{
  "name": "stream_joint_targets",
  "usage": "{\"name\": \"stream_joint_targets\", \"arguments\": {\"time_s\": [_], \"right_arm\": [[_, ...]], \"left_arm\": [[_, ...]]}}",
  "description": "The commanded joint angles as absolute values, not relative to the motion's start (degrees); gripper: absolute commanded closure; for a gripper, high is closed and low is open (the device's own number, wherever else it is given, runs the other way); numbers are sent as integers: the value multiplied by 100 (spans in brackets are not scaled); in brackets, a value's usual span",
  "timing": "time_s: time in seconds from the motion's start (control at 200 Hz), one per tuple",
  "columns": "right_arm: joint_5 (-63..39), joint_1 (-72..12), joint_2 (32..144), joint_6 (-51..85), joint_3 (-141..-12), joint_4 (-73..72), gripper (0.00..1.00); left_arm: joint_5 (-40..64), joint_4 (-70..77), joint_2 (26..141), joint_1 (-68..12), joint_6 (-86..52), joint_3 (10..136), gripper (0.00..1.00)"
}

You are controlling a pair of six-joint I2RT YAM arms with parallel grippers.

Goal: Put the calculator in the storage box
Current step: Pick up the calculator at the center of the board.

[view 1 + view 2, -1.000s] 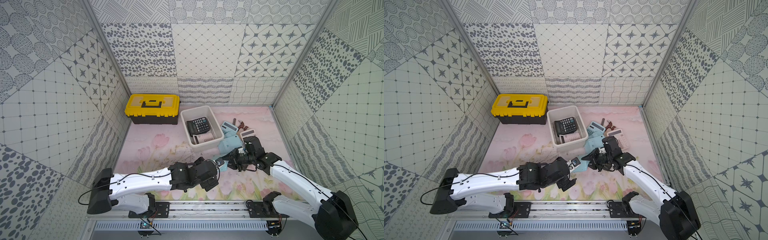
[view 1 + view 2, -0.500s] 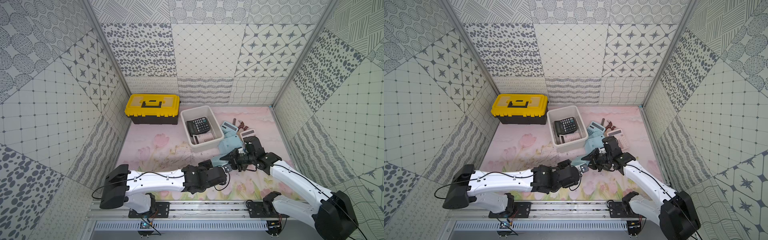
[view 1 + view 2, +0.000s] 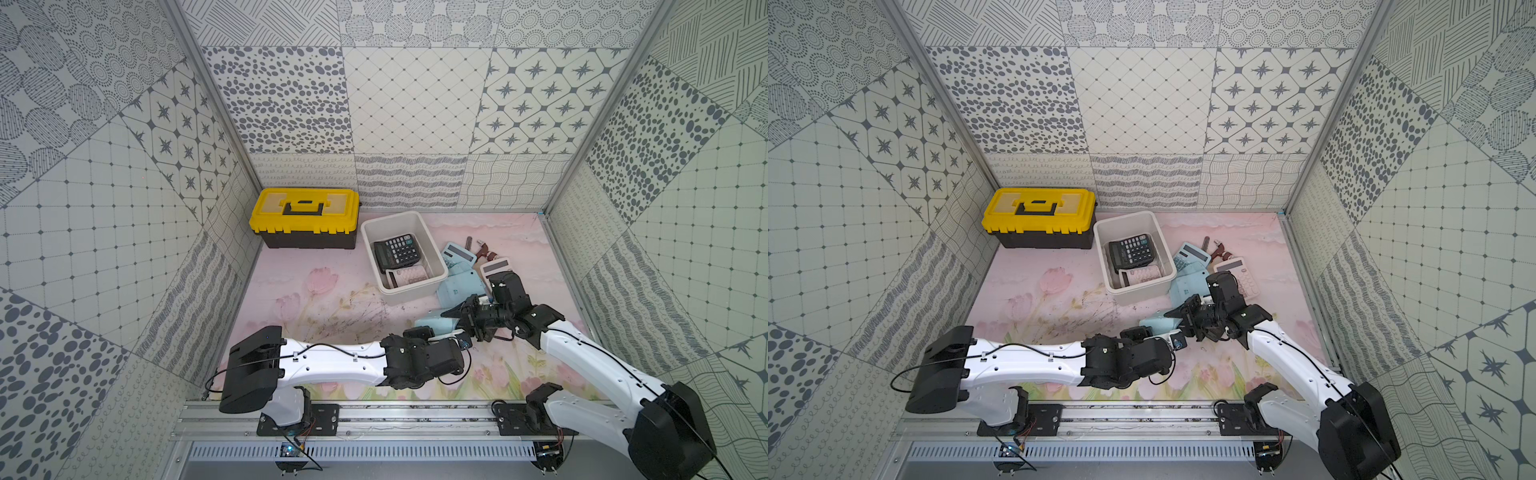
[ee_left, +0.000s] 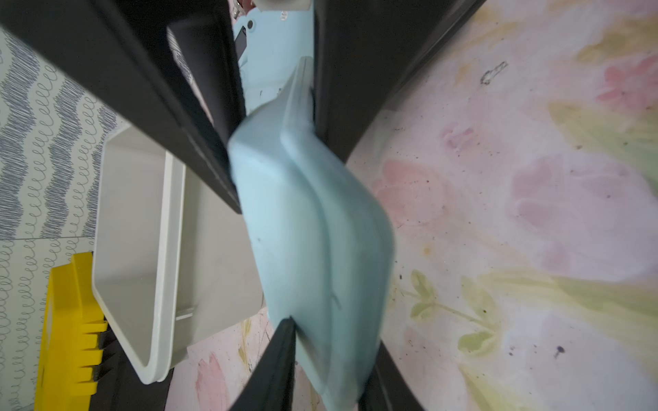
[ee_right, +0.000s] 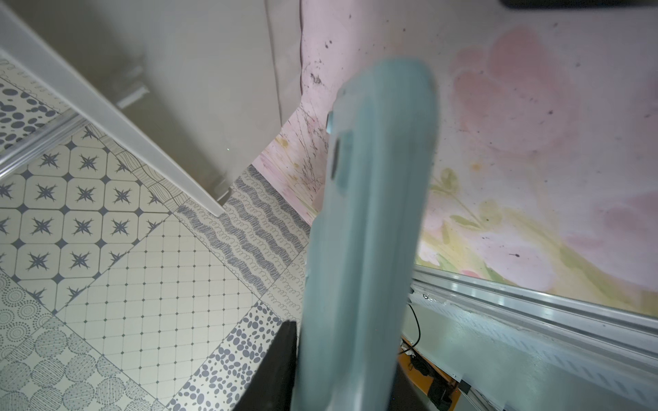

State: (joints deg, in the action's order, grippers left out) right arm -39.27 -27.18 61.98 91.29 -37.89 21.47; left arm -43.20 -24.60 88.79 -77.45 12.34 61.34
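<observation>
Calculator (image 3: 434,324), the light-blue one, hangs just above the floral mat (image 3: 316,299), near the front wall of the storage box (image 3: 411,293) but not over it, pinched at one end: left gripper (image 3: 438,334) still closing on the free end, right gripper (image 3: 455,322) clenched on the other. In the left wrist view the fingers (image 4: 279,356) close in on its shell. We judge it light & stiff: hard plastic, wedge-shaped back, smooth so prob. slippery; keys & display look like the fragile bits. We'd take it across the thin long edges near mid-length, not on the tapering end, where jaws could squeeze it out. Inside the box lie a black desk calculator (image 3: 396,250) & a pale calculator (image 3: 409,276); other calculators (image 3: 457,253) sit on the mat just beside the box. Writing: none we can read. A small round mark (image 4: 283,15) on the calculator back is too blurred, & we see no brand anywhere.
</observation>
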Motion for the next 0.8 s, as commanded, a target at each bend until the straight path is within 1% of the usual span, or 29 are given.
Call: {"name": "stream_joint_targets", "arguments": {"time_s": [0.0, 0.1, 0.185, 0.265, 0.485, 0.555, 0.675, 0.735, 0.76, 0.795], "right_arm": [[-4199, -2780, 6111, 9070, -3761, 1784, 87], [-4200, -2779, 6096, 9078, -3749, 1775, 87], [-4192, -2777, 6067, 9083, -3738, 1775, 86], [-4158, -2773, 6041, 9097, -3710, 1768, 83], [-4093, -2775, 5935, 9105, -3674, 1758, 66], [-4070, -2764, 5884, 9112, -3641, 1758, 56], [-4066, -2670, 5742, 9022, -3524, 1745, 43], [-4073, -2582, 5638, 9006, -3397, 1717, 40], [-4069, -2542, 5584, 8997, -3349, 1714, 37], [-4061, -2487, 5506, 8983, -3279, 1714, 36]], "left_arm": [[-4699, -1970, 9038, -7798, 1507, 6273, 76], [-4770, -1952, 9110, -7796, 1497, 6324, 82], [-4766, -1953, 9103, -7798, 1438, 6368, 85], [-4698, -1966, 9048, -7797, 1366, 6391, 88], [-4693, -1962, 8958, -7779, 1210, 6457, 93], [-4693, -2016, 8949, -7753, 1105, 6510, 93], [-4676, -2175, 8969, -7679, 866, 6629, 93], [-4639, -2248, 8955, -7629, 741, 6660, 93], [-4598, -2270, 8940, -7610, 681, 6662, 94], [-4536, -2286, 8933, -7576, 620, 6654, 94]]}}
